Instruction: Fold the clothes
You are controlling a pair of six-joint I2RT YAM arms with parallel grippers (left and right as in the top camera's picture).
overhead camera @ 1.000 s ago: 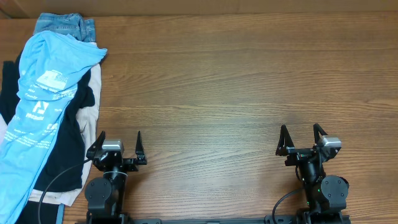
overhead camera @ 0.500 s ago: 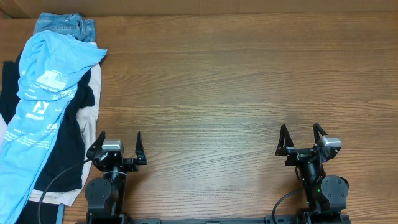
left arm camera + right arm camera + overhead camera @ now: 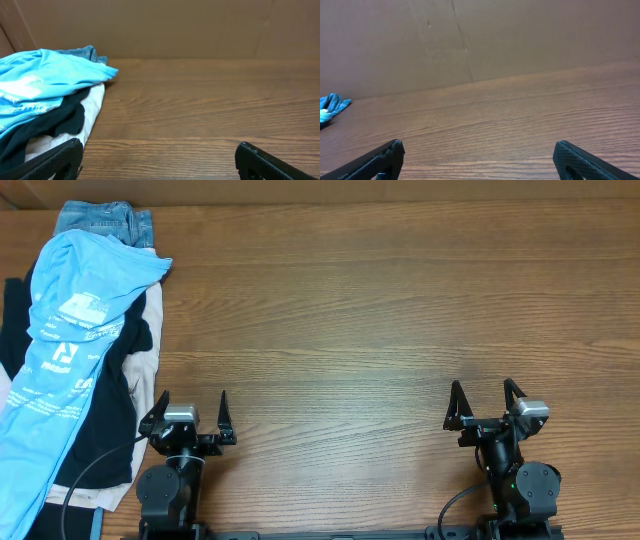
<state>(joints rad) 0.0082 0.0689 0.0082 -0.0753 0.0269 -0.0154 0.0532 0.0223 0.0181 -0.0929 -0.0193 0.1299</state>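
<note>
A brown wood-grain table (image 3: 380, 320) fills the overhead view, and beyond its far edge we see a plain cardboard-coloured wall (image 3: 150, 25). Garments lie in a heap (image 3: 120, 410) at the table's left side. On top is the sky-blue T-shirt (image 3: 70, 330) — crumpled, unfolded, stretched lengthwise from the far left corner toward the near edge, its white print facing up. Beneath it we make out a black T-shirt (image 3: 100, 430), whose dark fabric shows on both sides of the blue one, and a pale cream garment (image 3: 152, 330) peeking out along the right of the heap. Blue denim jeans (image 3: 105, 220) stick out at the far end, partly covered by the blue shirt.

The left gripper (image 3: 193, 398) sits near the table's front edge, just beside the heap's right border; whether it brushes the cloth we cannot tell. Its jaws are spread wide with nothing between them. In the left wrist view we see its fingertips (image 3: 55, 162) low in the two corners, bare wood between them, and the heap ahead on the left.

The right gripper (image 3: 482, 386) is well apart from the garments, on the right side near the front edge — likewise spread wide and holding nothing. Its wrist camera shows mostly wood grain running up to the wall.
</note>
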